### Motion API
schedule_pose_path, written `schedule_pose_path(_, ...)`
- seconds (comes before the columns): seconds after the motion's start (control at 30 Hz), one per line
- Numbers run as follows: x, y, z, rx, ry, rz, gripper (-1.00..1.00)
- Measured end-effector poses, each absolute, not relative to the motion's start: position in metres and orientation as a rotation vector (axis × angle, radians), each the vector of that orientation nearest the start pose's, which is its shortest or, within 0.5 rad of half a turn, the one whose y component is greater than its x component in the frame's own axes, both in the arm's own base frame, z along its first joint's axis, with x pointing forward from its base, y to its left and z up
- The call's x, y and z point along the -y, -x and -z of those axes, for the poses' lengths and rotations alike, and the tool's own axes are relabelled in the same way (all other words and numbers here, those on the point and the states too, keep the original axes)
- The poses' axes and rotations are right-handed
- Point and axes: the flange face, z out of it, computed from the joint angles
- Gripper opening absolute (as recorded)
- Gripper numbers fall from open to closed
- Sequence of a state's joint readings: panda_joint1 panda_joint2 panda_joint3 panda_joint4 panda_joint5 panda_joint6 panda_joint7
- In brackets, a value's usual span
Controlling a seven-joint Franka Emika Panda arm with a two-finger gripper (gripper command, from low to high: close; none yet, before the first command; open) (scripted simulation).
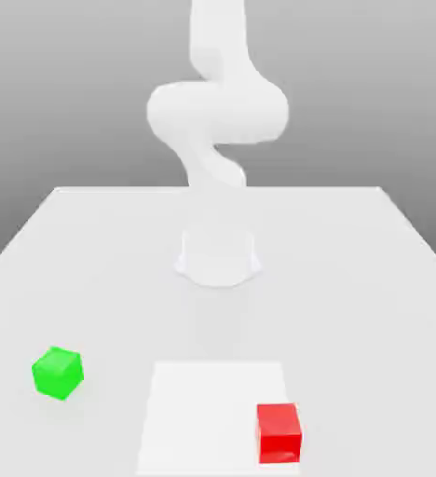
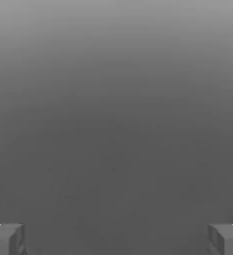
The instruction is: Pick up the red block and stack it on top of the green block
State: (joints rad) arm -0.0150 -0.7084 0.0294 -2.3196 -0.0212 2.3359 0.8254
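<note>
Red block (image 1: 279, 433) on bench (image 1: 352, 298), toward the exterior view's right, at the right edge of a white square patch (image 1: 208, 410). Green block (image 1: 58, 374) on bench, exterior view's left, well apart from red, turned corner-on. Gripper (image 2: 116, 241) fingers wide apart, nothing between them. White arm (image 1: 219, 112) upright behind both blocks.

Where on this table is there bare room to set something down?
In the exterior view, the table is bare between the green block and the white square, and on both sides of the arm's base. Most crowded: the square's corner under the red block.
</note>
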Motion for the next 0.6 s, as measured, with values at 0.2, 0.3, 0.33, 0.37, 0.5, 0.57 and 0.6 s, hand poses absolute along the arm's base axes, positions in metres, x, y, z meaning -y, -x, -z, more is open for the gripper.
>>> schedule_pose_path(0.2, -0.026, -0.447, -0.564, -1.123, 2.666, 0.781, 0.0)
schedule_pose_path(0.3, -0.033, -0.468, -0.507, -1.143, 2.734, 0.677, 0.0)
schedule_pose_path(0.33, -0.035, -0.474, -0.487, -1.148, 2.755, 0.64, 0.0)
schedule_pose_path(0.37, -0.037, -0.479, -0.468, -1.152, 2.775, 0.602, 0.0)
schedule_pose_path(0.5, -0.046, -0.489, -0.389, -1.163, 2.843, 0.442, 0.0)
schedule_pose_path(0.57, -0.051, -0.489, -0.351, -1.162, 2.871, 0.357, 0.0)
schedule_pose_path(0.6, -0.054, -0.487, -0.332, -1.16, 2.883, 0.313, 0.0)
